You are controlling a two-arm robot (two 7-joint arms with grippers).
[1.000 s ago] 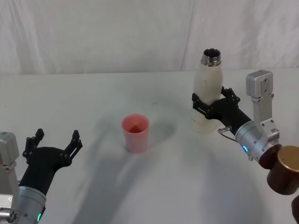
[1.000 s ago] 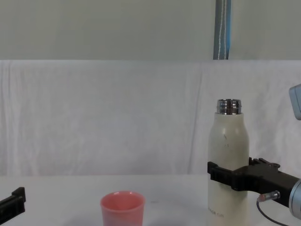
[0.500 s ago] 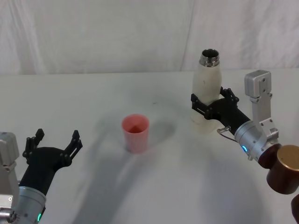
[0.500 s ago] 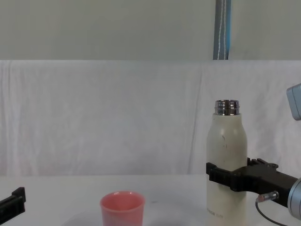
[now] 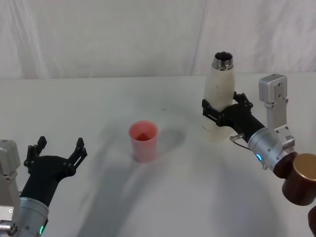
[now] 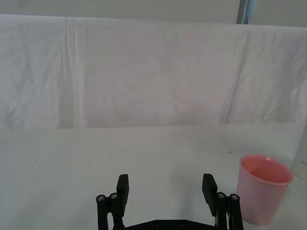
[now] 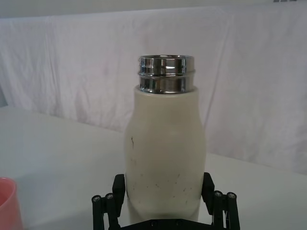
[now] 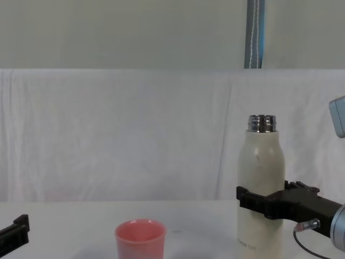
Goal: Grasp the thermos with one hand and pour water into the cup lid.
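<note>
While the right tool [image 5: 219, 114] is clamped around the lower body of the thermos [image 5: 219, 94], the cream bottle stands upright on the right side of the table [image 5: 98, 103], its steel neck uncapped. To its left, well apart, the cup lid [image 5: 143, 141] sits upright on the table near the middle. At the near left edge the left tool [image 5: 55, 150] hovers low with its fingers spread and nothing between them, the pink cup lid [image 6: 264, 188] ahead of it and off to one side
</note>
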